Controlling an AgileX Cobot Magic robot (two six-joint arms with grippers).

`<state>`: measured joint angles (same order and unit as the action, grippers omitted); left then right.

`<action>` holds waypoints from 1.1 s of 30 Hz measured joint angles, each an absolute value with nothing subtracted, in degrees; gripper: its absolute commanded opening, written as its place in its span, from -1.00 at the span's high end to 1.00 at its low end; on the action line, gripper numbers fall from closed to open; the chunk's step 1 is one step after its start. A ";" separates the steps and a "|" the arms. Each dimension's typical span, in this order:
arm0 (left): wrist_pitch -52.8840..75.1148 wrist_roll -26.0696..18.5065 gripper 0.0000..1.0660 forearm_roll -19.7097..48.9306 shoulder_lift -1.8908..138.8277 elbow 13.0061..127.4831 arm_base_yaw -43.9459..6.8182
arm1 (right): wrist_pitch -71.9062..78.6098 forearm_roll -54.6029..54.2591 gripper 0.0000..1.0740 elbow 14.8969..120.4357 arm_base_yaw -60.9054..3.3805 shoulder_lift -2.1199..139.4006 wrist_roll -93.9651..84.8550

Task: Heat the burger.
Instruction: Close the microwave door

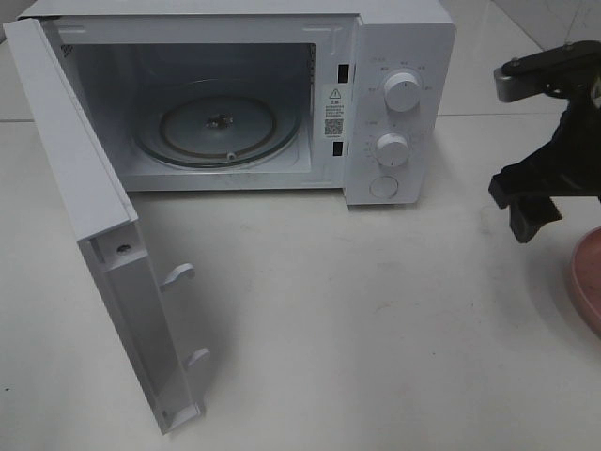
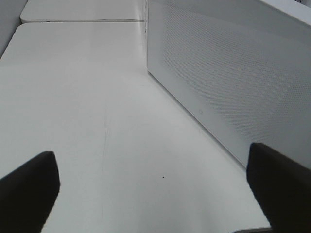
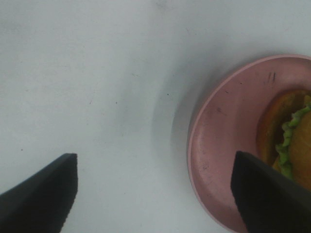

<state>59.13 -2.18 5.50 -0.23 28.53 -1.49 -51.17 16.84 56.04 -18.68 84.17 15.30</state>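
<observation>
White all over, the microwave sits on the worktop with its door swung wide and its glass plate bare, ready for food. The right gripper hangs beside a pink plate.

The left gripper waits beside the microwave's side, fingers spread apart.

The right gripper's fingers are spread wide too, holding nothing. The burger lies on the pink plate, close by.

black gripper, grey bracket
</observation>
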 measured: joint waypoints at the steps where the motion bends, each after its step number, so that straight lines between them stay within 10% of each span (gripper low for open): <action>1: 59.13 -2.18 -0.88 5.50 -0.23 28.53 -1.49 | -51.17 16.84 -0.55 56.04 -18.68 84.17 15.30; 33: 59.13 -2.18 -0.88 5.50 -0.23 28.53 -1.49 | -61.54 7.16 -0.45 41.42 -18.68 42.17 5.33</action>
<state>59.13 -2.18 5.50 -0.23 28.53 -1.49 -61.54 7.16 41.42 -18.68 42.17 5.33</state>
